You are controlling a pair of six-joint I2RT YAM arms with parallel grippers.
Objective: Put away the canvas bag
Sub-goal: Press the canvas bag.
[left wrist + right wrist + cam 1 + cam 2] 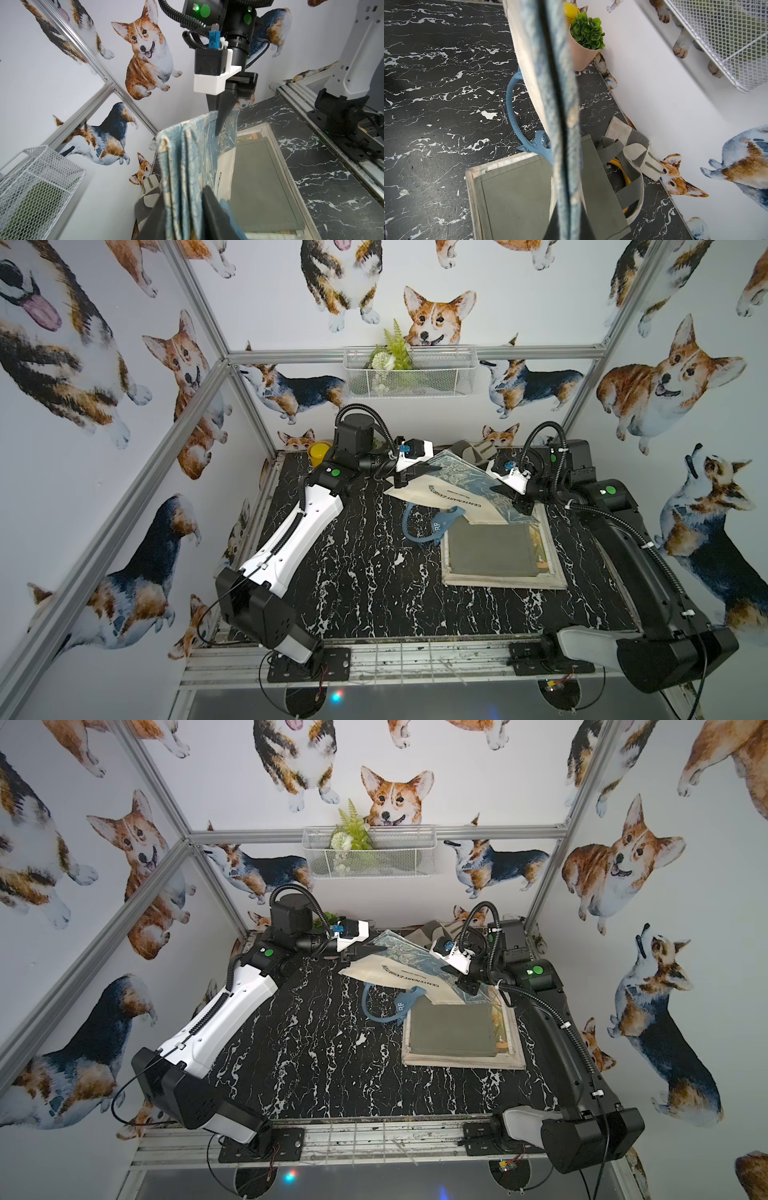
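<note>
You've the left gripper (409, 475) and right gripper (505, 491) clamped on the bag (449, 489), aloft near frame centre. Its dangling handles (440, 524) may snag the stack (486, 547) below and tug it free.

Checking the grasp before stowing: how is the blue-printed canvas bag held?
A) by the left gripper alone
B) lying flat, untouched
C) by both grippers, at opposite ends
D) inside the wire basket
C: the left gripper and the right gripper each pinch an end of the canvas bag.
</note>
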